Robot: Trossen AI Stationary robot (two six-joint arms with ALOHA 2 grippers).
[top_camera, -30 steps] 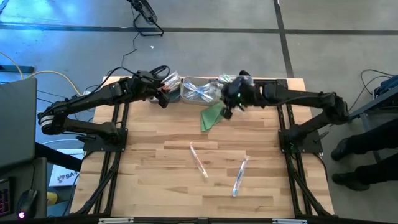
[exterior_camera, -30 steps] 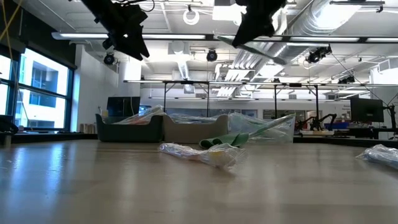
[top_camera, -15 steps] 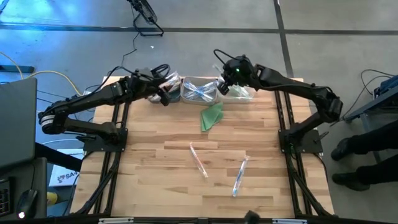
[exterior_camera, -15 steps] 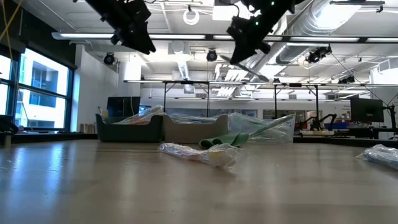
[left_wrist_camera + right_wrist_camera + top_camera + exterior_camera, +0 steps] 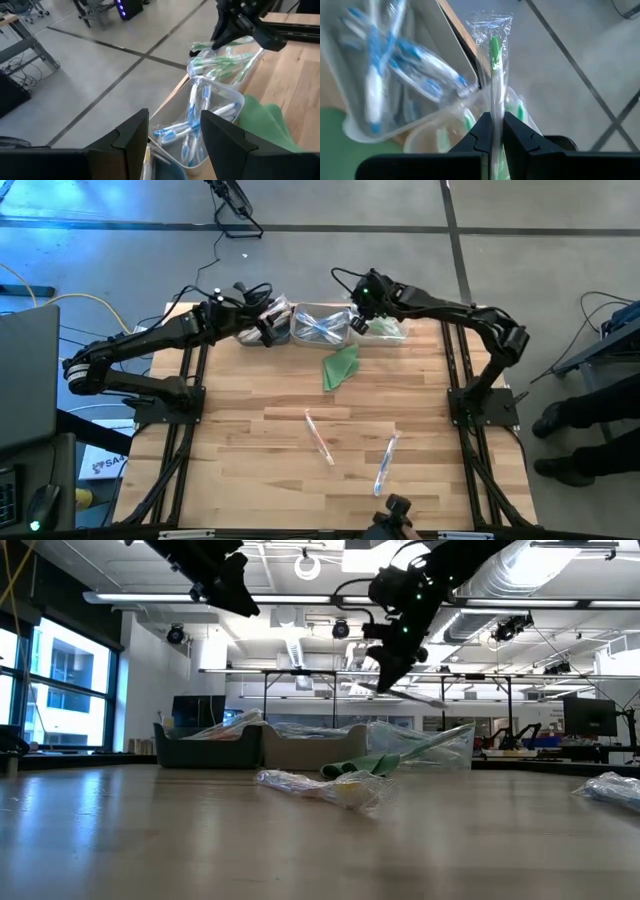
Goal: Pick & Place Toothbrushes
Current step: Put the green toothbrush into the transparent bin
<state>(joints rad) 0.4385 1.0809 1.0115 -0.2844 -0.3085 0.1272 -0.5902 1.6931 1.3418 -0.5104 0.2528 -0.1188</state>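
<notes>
Three trays stand along the table's far edge: pink-orange toothbrushes (image 5: 275, 312), blue toothbrushes (image 5: 320, 326) and green toothbrushes (image 5: 388, 330). My right gripper (image 5: 360, 318) hangs above the gap between the blue and green trays, shut on a wrapped green toothbrush (image 5: 494, 65). My left gripper (image 5: 266, 330) hovers open at the pink-orange tray, nothing between its fingers (image 5: 172, 135). Two wrapped toothbrushes lie flat on the table: a pink-orange one (image 5: 320, 437) and a blue one (image 5: 386, 463). My right gripper pinches the wrapped green toothbrush by its handle (image 5: 495, 107) between its two fingers. The brush runs along the fingers and sticks out past their tips, green head (image 5: 494, 46) foremost. The fingers slant down toward the far edge. The brush (image 5: 412, 695) is lifted clear above the trays.
A folded green cloth (image 5: 342, 366) lies just in front of the trays. A person's legs (image 5: 585, 420) stand beyond the table's right edge. The middle and near parts of the wooden table (image 5: 250, 470) hold only the two loose brushes.
My right gripper, still shut on the green toothbrush, has swung from above the green cloth toward the far edge and a little left, sinking as it went, and now hangs over the trays. My left gripper has rolled slightly in place.
</notes>
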